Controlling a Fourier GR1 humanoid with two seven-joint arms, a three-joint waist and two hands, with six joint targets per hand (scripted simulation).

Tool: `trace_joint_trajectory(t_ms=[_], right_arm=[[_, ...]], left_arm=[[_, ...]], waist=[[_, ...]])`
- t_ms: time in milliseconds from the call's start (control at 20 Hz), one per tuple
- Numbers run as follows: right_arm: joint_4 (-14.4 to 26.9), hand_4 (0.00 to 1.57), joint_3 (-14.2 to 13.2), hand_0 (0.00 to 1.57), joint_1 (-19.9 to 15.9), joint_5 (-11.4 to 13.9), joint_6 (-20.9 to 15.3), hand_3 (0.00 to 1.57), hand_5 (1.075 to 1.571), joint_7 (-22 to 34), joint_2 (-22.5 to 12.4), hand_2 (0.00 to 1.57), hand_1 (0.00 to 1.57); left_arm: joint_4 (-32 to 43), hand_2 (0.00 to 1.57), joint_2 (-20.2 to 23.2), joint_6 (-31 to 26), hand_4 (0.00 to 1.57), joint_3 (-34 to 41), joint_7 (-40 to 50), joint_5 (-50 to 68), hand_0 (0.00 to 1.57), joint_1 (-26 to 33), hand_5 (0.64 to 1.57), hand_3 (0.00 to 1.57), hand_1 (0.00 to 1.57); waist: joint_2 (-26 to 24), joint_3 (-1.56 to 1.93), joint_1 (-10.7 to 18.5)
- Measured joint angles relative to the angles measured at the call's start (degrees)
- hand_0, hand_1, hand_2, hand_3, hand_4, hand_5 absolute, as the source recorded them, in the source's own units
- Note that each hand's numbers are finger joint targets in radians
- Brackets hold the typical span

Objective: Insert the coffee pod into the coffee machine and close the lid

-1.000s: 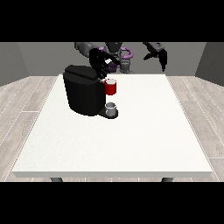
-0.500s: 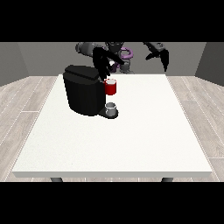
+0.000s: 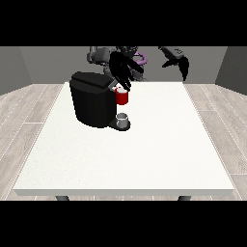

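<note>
Hanging over the coffee machine (image 3: 93, 103), the hand at the view's left (image 3: 121, 71) points its dark fingers down toward the red brew head (image 3: 122, 97) at the machine's front. From where I stand the fingers look spread rather than curled, their tips just above or perhaps touching the red part's top edge; black on black, the contact is hard to judge. I cannot make out a coffee pod anywhere: if one is there, it is hidden under that hand or already inside the red holder. Whatever lid covers the holder is also lost behind the fingers, so I cannot tell whether it stands up or lies down.

Below the red part a small grey cup (image 3: 123, 119) sits on the machine's drip plate, close against the black body. The machine stands on the far left part of the white table (image 3: 144, 159).

Well apart, the hand at the view's right (image 3: 176, 59) is raised above the table's far edge, fingers drooping down and holding nothing. Behind both arms the robot's torso is mostly cut off by the picture's upper limit, with only a purple curve (image 3: 141, 59) showing between them.
</note>
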Motion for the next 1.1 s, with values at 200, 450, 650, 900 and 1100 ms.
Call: trace_joint_trajectory(t_ms=[200, 450, 650, 900, 1100], right_arm=[[-2.2, 0.00, -0.8, 0.00, -3.1, -1.7, -0.4, 0.00, 1.571, -3.4, 1.5, 0.00, 0.00], [-2.7, 0.00, 1.5, 0.00, -7.2, -3.1, -0.8, 0.00, 1.571, -12.9, 5.9, 0.00, 0.00], [-0.9, 0.00, 2.7, 0.00, -9.3, -3.4, -1.5, 0.00, 1.571, -18.8, 8.7, 0.00, 0.00], [0.1, 0.22, 5.6, 0.00, -7.7, -3.8, -1.2, 0.00, 1.571, -25.7, 13.2, 0.00, 0.00], [-0.8, 0.26, 9.8, 0.00, -2.9, -3.7, -1.6, 0.00, 1.571, -29.8, 18.9, 0.00, 0.00]], left_arm=[[-0.3, 0.00, -0.2, -1.1, 0.30, -1.1, 0.1, 0.0, 0.00, -2.4, 1.571, 0.00, 0.00], [-1.5, 0.00, -0.7, -0.5, 0.35, -2.5, 0.8, -0.4, 0.00, -4.0, 1.571, 0.00, 0.00], [-2.4, 0.00, -0.2, -0.7, 0.25, -2.1, 1.5, -0.1, 0.00, -5.0, 1.571, 0.00, 0.00], [-2.8, 0.00, -0.5, 0.3, 0.27, -1.9, 1.5, -0.3, 0.00, -1.7, 1.571, 0.00, 0.00], [-2.5, 0.00, -0.1, 0.6, 0.27, -0.5, 1.9, 0.5, 0.00, 2.2, 1.571, 0.00, 0.00]], waist=[[2.6, -0.92, 4.1], [5.3, -2.40, 6.6], [5.9, -2.77, 5.9], [3.3, -2.93, 2.9], [-1.4, -2.97, -0.9]])
